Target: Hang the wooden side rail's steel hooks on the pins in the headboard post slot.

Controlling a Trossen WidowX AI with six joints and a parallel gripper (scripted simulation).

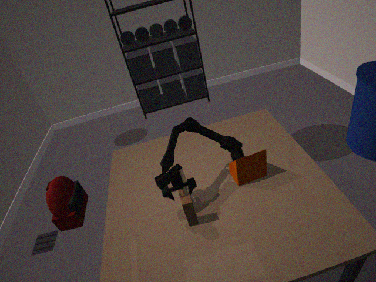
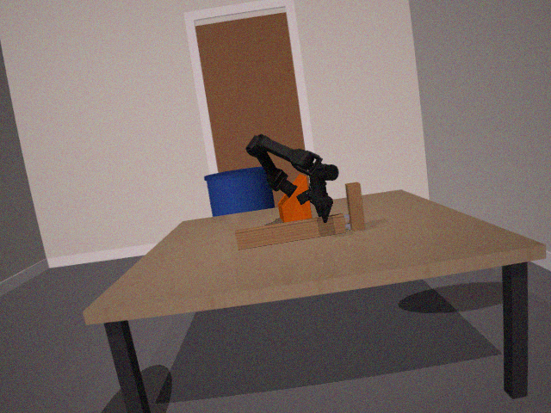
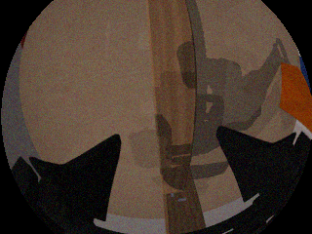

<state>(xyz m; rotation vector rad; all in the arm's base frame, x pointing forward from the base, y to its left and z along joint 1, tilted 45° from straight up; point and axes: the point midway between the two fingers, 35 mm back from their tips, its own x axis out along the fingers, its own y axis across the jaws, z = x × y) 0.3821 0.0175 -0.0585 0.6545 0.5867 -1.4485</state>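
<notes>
Top view: the claw is positioned over the wooden rail, near the upright post. Exterior view: the rail lies along the table, its hook end just beside the post; hook seating cannot be determined. Wrist view: the claw's fingers stand wide apart, one each side of the rail, gripping nothing.

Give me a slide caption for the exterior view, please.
Black robot arm, its open gripper at the long wooden side rail on the table, near the upright wooden headboard post.
</notes>
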